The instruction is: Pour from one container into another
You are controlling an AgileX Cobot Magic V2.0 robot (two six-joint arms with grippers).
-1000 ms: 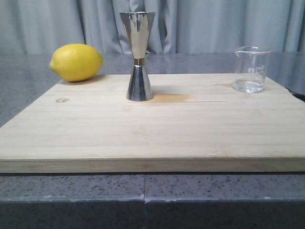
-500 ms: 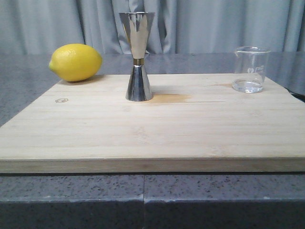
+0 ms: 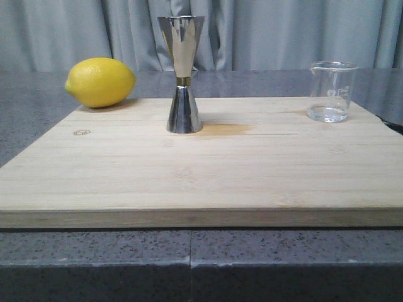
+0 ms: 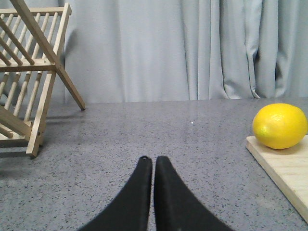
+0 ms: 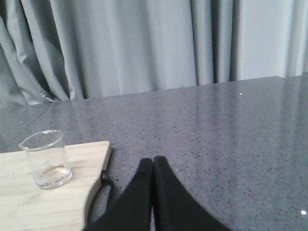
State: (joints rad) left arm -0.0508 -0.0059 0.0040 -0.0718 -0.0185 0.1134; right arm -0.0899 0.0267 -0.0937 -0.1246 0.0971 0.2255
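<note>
A small clear glass beaker [image 3: 331, 92] stands upright at the back right of the wooden board [image 3: 201, 170]; the right wrist view shows the beaker [image 5: 46, 159] too, near the board's corner. The tall steel jigger [image 3: 182, 74] with a gold band at its waist stands upright at the board's back centre. Neither gripper appears in the front view. My left gripper [image 4: 153, 159] is shut and holds nothing, over grey counter left of the board. My right gripper [image 5: 153, 160] is shut and holds nothing, over counter right of the board, apart from the beaker.
A yellow lemon [image 3: 100, 82] rests at the board's back left corner, and the lemon [image 4: 280, 126] shows in the left wrist view too. A wooden dish rack [image 4: 30, 77] stands on the counter further left. A black loop [image 5: 109, 188] hangs at the board's right edge. Grey curtains hang behind.
</note>
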